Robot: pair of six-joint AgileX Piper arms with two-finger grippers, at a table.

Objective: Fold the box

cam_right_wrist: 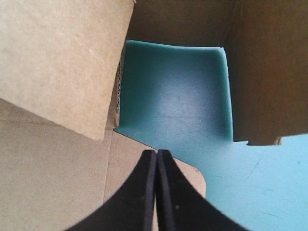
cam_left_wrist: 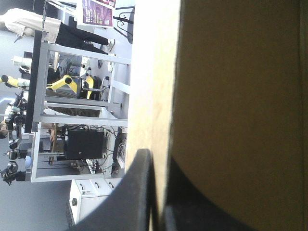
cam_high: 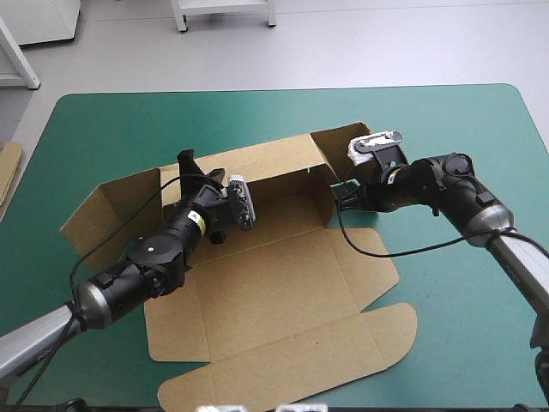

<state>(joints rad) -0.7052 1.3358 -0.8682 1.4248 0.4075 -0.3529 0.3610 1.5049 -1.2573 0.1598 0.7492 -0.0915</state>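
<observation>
Box (cam_high: pixel 283 292) sits mid-table, lid flat toward 6 o'clock. Step looks like wall-raising. Left gripper (cam_left_wrist: pixel 160 161) is clamped on the back wall (cam_high: pixel 266 163) at 12 o'clock. Right gripper (cam_right_wrist: pixel 157 154) has fingers together, empty, by the 2 o'clock corner flap (cam_high: pixel 339 142). Next, probably: push that flap inward.

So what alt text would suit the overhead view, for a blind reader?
A brown box lies half folded on a teal-green table, its far wall raised. The left gripper pinches that wall; the right gripper is near its right end.
</observation>
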